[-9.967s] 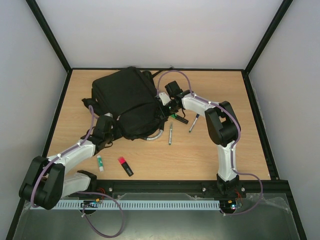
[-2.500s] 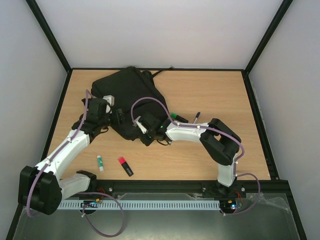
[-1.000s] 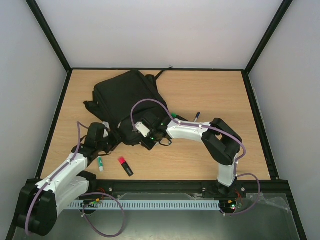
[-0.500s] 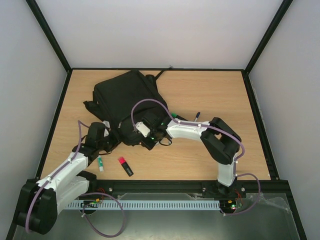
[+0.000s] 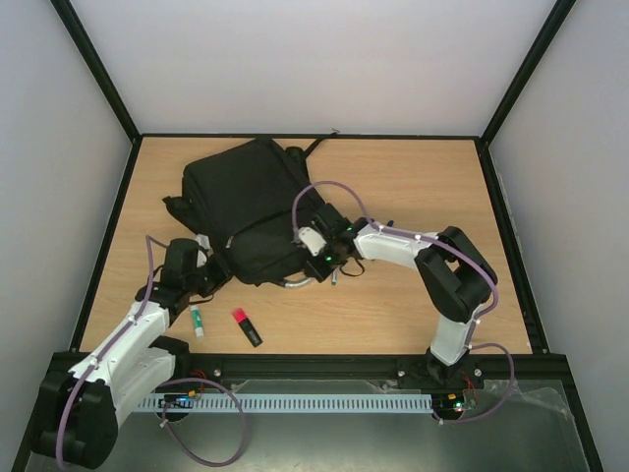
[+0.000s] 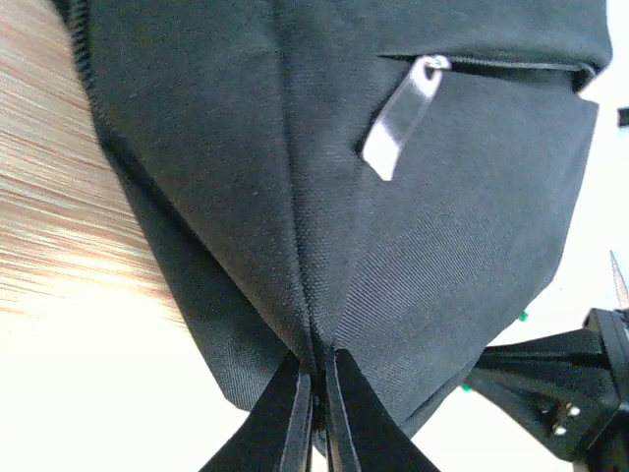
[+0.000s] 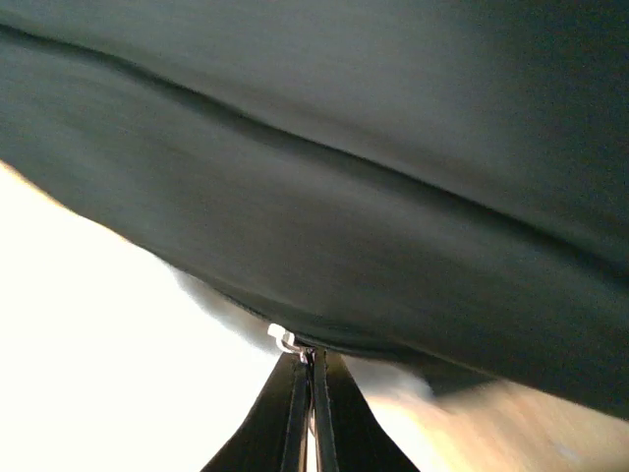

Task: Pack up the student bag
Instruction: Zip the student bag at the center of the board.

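the black soft fabric backpack (image 5: 246, 202) lies on the light wooden table (image 5: 423, 187), left of centre. contents: not visible. pocket zip with grey pull tab (image 6: 401, 116): closed. left gripper (image 6: 316, 379): fingers together, pinching a fabric fold at the backpack's near edge. right gripper (image 7: 313, 366): fingers together at the backpack's hem; whether it grips anything cannot be told. white-and-green glue stick (image 5: 198, 318) and red-and-black highlighter (image 5: 246, 326): on the table, outside the backpack.
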You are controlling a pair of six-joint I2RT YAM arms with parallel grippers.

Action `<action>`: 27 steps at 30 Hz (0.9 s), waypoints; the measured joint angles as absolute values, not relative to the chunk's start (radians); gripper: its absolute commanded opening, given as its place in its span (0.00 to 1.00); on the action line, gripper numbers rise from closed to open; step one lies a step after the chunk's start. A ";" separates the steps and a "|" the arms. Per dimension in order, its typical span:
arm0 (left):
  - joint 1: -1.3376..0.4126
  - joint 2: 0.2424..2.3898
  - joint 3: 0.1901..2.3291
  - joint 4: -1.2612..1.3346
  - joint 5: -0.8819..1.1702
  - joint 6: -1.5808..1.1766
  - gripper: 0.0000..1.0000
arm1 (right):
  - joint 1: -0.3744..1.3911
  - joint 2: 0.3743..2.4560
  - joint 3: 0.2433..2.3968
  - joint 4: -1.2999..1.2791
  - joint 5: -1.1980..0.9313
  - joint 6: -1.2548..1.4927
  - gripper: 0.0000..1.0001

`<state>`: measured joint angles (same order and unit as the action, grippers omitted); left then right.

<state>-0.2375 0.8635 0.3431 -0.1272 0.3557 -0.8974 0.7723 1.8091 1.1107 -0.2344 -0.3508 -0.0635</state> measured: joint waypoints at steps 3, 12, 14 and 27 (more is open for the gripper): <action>-0.196 0.863 0.343 -0.157 0.339 -0.876 0.02 | 0.697 1.802 1.080 -0.271 -0.311 -0.070 0.01; -0.184 0.865 0.343 -0.165 0.336 -0.852 0.02 | 0.690 1.766 1.064 -0.288 -0.274 -0.099 0.01; -0.180 0.862 0.344 -0.170 0.338 -0.841 0.02 | 0.689 1.766 1.062 -0.288 -0.266 -0.112 0.01; 0.010 0.858 0.435 -0.314 0.381 -0.735 0.02 | 0.625 1.766 1.105 -0.294 -0.208 -0.205 0.01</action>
<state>0.0105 0.8581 0.4347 -0.3141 0.3805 -0.7345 0.6254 1.7660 1.1046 -0.2939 -0.2081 -0.2047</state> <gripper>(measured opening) 0.024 0.011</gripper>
